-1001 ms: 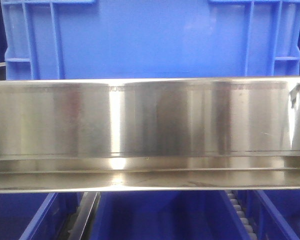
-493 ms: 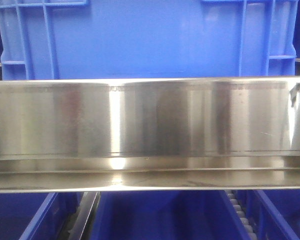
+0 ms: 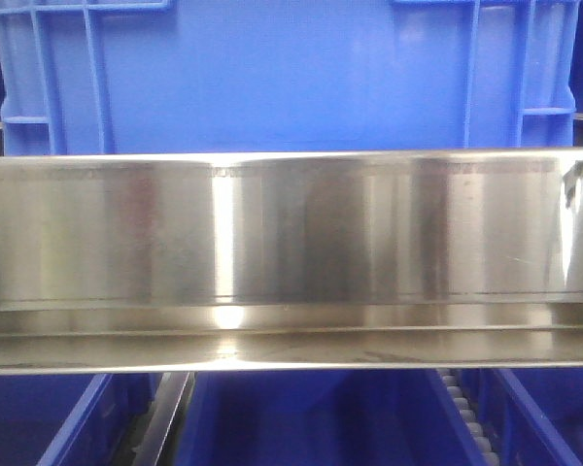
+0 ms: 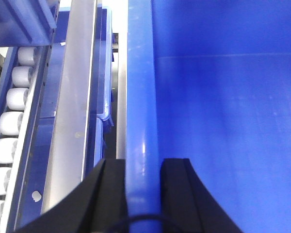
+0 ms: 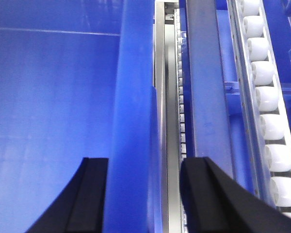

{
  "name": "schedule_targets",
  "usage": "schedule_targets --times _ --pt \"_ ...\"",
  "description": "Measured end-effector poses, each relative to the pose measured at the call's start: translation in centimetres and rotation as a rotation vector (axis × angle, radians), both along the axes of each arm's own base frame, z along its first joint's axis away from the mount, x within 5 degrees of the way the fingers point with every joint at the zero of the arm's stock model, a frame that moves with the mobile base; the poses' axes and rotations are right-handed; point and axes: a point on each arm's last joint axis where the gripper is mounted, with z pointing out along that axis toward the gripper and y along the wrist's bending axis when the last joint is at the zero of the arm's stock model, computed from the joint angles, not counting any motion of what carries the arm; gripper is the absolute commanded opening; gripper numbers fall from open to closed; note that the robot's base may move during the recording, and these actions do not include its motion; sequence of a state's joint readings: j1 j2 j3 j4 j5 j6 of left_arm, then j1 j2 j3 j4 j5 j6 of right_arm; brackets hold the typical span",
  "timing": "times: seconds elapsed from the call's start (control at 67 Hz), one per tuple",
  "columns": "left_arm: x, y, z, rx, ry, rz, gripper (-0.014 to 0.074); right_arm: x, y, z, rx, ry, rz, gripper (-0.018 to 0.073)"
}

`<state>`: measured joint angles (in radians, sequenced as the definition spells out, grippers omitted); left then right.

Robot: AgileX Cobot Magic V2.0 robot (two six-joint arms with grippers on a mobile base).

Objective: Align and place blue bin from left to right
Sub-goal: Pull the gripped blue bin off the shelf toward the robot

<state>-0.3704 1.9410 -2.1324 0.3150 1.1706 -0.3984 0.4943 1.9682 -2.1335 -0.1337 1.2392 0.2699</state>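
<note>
Item: blue bin [image 3: 291,78], a large bright-blue plastic crate with a smooth side wall and raised vertical ribs near both corners.
Location: on the upper level, directly behind the steel panel [image 3: 291,233]. It spans nearly the full width of the front view, and its lower part is hidden by the panel.
Attitude: upright and level, its long wall parallel to the panel's top edge.
Interior: smooth blue floor and walls in both wrist views; no contents can be seen.
Left gripper [image 4: 143,164]: black fingers [image 4: 111,189] stand one on each side of the bin's thick rim. They are pressed against it with no gap showing, pinching the rim.
Right gripper [image 5: 145,160]: jaws are spread astride the opposite wall. The inner finger lies against the wall's inside face, while the outer finger [image 5: 203,189] stands apart from the wall, with bare metal rail showing between them.
Steel panel: a brushed, reflective band across the middle of the front view.
White rollers [image 5: 269,97]: a row runs alongside the bin beyond the metal rails, and a matching row shows in the left wrist view.
Darker blue bins [image 3: 311,417]: on the lower level beneath the panel, only partly in view.
</note>
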Motion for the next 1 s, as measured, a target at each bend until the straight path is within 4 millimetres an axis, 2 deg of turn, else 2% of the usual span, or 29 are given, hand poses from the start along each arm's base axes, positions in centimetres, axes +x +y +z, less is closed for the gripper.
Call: schedule_targets --times 0.254,0.583,1.001 --pt "-0.4 0.2 1.4 -0.006 0.011 0.024 -0.0111 -0.4 0.0 0.6 0.017 0.007 0.003 -0.0071" --pt "-1.5 -0.1 4.8 -0.033 -0.093 0.013 -0.0111 -2.2 -1.1 4.9 0.059 -0.098 -0.009 -0.0071" --pt "-4.9 -0.3 8.4 -0.074 -0.166 -0.020 -0.0111 -5.9 -2.7 9.3 0.127 -0.163 -0.004 -0.0071"
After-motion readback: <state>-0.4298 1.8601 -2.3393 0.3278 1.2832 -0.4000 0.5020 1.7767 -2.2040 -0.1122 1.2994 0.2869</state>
